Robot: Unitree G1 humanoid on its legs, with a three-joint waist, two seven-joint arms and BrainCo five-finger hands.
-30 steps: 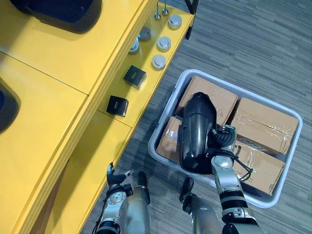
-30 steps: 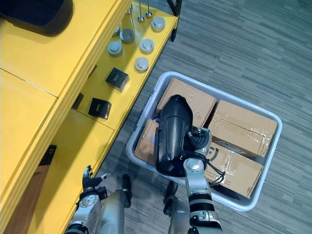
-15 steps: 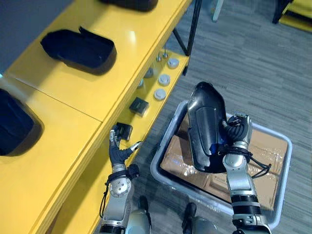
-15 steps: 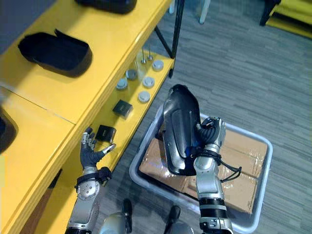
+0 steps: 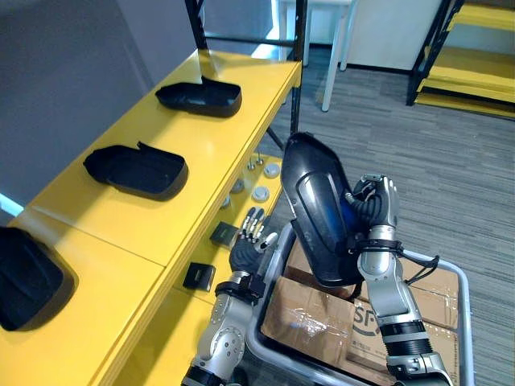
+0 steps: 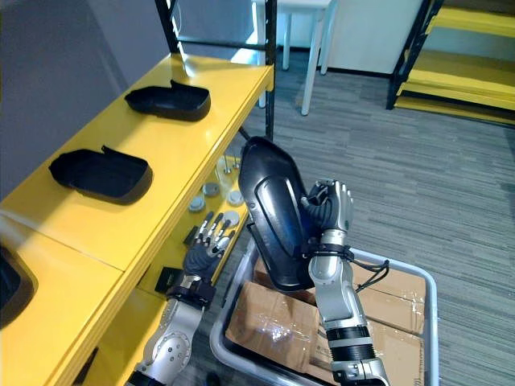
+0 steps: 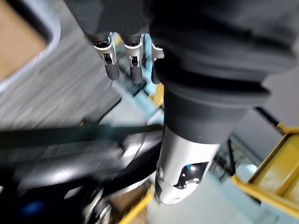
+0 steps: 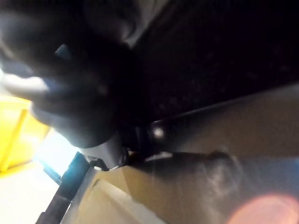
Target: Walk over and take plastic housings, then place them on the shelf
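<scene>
- My right hand (image 5: 374, 211) is clenching the black plastic housing (image 5: 318, 209), which is now standing upright above the grey bin (image 5: 466, 322) instead of lying in it.
- My left hand (image 5: 245, 253) is rising with its fingers straight, beside the yellow shelf (image 5: 217, 137).

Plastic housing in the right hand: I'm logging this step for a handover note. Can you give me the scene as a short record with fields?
Held housing: black held housing, lifted above the bin, beside the shelf, not on it
Right hand: right hand curled round the housing's edge
Left hand: left hand fingers straight, holding nothing, near the shelf's lower level
Shelf: yellow top shelf carries three black housings
Bin: grey bin with cardboard boxes inside
Task state: housing picked, not yet placed
</scene>
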